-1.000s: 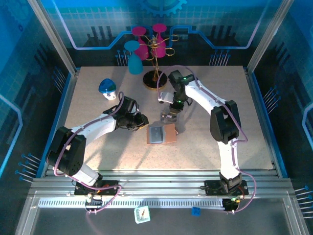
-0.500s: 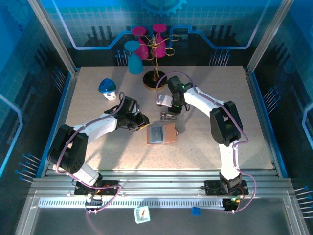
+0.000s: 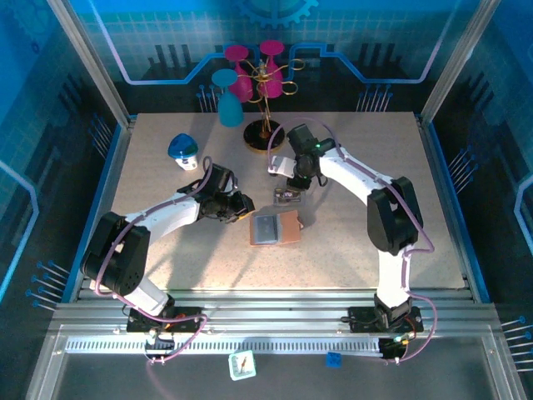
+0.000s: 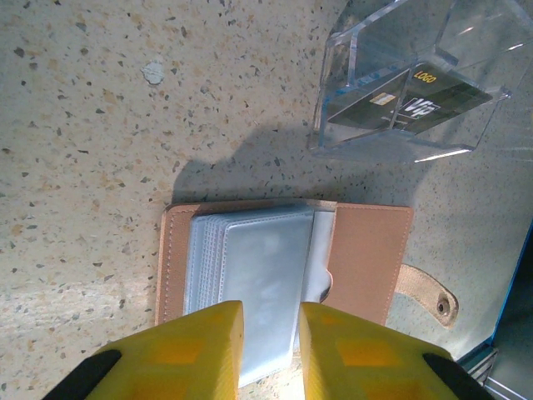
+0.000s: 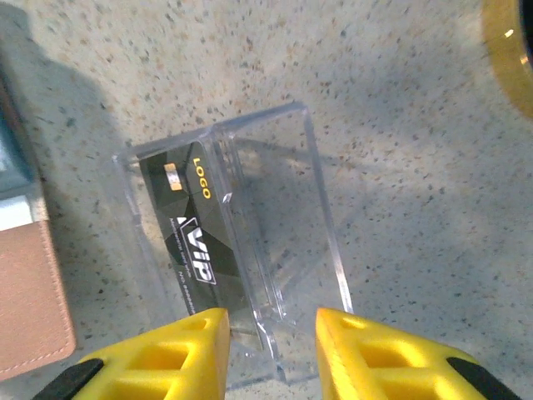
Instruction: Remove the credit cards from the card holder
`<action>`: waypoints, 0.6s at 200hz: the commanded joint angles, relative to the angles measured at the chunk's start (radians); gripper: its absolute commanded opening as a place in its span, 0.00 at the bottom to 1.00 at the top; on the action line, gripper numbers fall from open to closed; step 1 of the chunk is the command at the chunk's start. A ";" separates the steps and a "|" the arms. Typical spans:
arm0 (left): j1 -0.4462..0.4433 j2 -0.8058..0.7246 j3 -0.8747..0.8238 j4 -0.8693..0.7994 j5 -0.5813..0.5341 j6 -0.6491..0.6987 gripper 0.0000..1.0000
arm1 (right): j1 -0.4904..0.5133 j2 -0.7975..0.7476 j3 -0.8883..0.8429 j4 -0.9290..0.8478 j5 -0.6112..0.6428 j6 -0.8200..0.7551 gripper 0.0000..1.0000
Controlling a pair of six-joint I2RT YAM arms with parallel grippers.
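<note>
Card holder (image 4: 366, 258) open, long axis 9–3, strap twd 3. L gripper (image 4: 271, 321) narrow, grip unclear; R gripper (image 5: 271, 333) apart, empty.

Tally from the floor.
- Grippers: two, the left gripper (image 4: 271, 321) and the right gripper (image 5: 268, 325).
- card holder (image 4: 366, 258): one, just ahead of the left jaws.
- clear plastic box (image 5: 287, 208): one, straight ahead of the right jaws and past the holder from the left jaws.
- Credit cards: one dark card (image 5: 190, 242) counted, inside that box. The holder's sleeves are too cloudy to count any.
- Well beyond both jaws: one gold stand (image 3: 265, 133), two pink goblets (image 3: 271, 52), one teal goblet (image 3: 227, 100).
- Behind the left jaws: one blue-topped object (image 3: 182, 150).
</note>
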 commanded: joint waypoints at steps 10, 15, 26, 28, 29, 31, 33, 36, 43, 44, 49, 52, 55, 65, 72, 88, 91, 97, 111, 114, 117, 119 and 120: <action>-0.003 0.026 0.023 0.005 0.033 0.000 0.24 | 0.015 -0.097 -0.037 -0.041 -0.102 0.104 0.33; -0.005 0.029 0.023 0.006 0.035 0.000 0.24 | 0.017 -0.105 -0.043 -0.043 -0.112 0.129 0.33; -0.008 0.038 0.025 0.011 0.039 0.000 0.24 | 0.022 -0.125 -0.055 -0.042 -0.131 0.198 0.33; -0.009 0.040 0.025 0.012 0.041 0.000 0.24 | 0.023 -0.128 -0.057 -0.041 -0.135 0.209 0.33; -0.008 0.041 0.025 0.013 0.042 0.000 0.24 | 0.023 -0.131 -0.059 -0.042 -0.137 0.218 0.33; -0.009 0.043 0.025 0.014 0.042 0.000 0.24 | 0.025 -0.133 -0.062 -0.040 -0.139 0.233 0.33; -0.010 0.044 0.025 0.015 0.043 0.000 0.24 | 0.026 -0.137 -0.065 -0.040 -0.143 0.250 0.33; -0.010 0.047 0.025 0.015 0.044 -0.001 0.24 | 0.029 -0.142 -0.068 -0.038 -0.150 0.272 0.33; -0.011 0.053 0.026 0.018 0.047 0.000 0.24 | 0.035 -0.152 -0.077 -0.034 -0.166 0.336 0.33; -0.012 0.054 0.026 0.018 0.047 0.000 0.24 | 0.036 -0.153 -0.078 -0.033 -0.169 0.344 0.33; -0.012 0.057 0.026 0.020 0.048 0.000 0.24 | 0.042 -0.161 -0.087 -0.025 -0.180 0.393 0.33; -0.013 0.059 0.025 0.021 0.049 0.000 0.23 | 0.045 -0.164 -0.094 -0.019 -0.184 0.421 0.33; -0.014 0.061 0.024 0.024 0.051 0.000 0.24 | 0.048 -0.169 -0.100 -0.011 -0.188 0.456 0.33; -0.013 0.067 0.022 0.028 0.053 -0.002 0.23 | 0.061 -0.183 -0.126 0.011 -0.198 0.567 0.33; -0.015 0.071 0.019 0.032 0.055 -0.003 0.22 | 0.070 -0.189 -0.137 0.015 -0.210 0.639 0.33; -0.015 0.080 0.014 0.034 0.062 -0.004 0.19 | 0.090 -0.196 -0.157 0.012 -0.225 0.813 0.31; -0.015 0.082 0.012 0.033 0.062 -0.004 0.19 | 0.093 -0.195 -0.160 0.010 -0.231 0.845 0.31; -0.015 0.084 0.009 0.032 0.062 -0.004 0.18 | 0.099 -0.193 -0.167 0.009 -0.244 0.902 0.29; -0.015 0.091 -0.003 0.032 0.064 -0.005 0.16 | 0.110 -0.187 -0.186 0.014 -0.300 1.026 0.27; -0.015 0.092 -0.005 0.032 0.064 -0.005 0.15 | 0.113 -0.186 -0.193 0.019 -0.314 1.050 0.26; -0.016 0.094 -0.007 0.032 0.064 -0.005 0.15 | 0.114 -0.187 -0.202 0.024 -0.328 1.073 0.26; -0.017 0.095 -0.009 0.032 0.064 -0.005 0.14 | 0.116 -0.185 -0.206 0.028 -0.339 1.085 0.26; -0.017 0.095 -0.009 0.032 0.064 -0.005 0.14 | 0.115 -0.185 -0.208 0.030 -0.343 1.091 0.26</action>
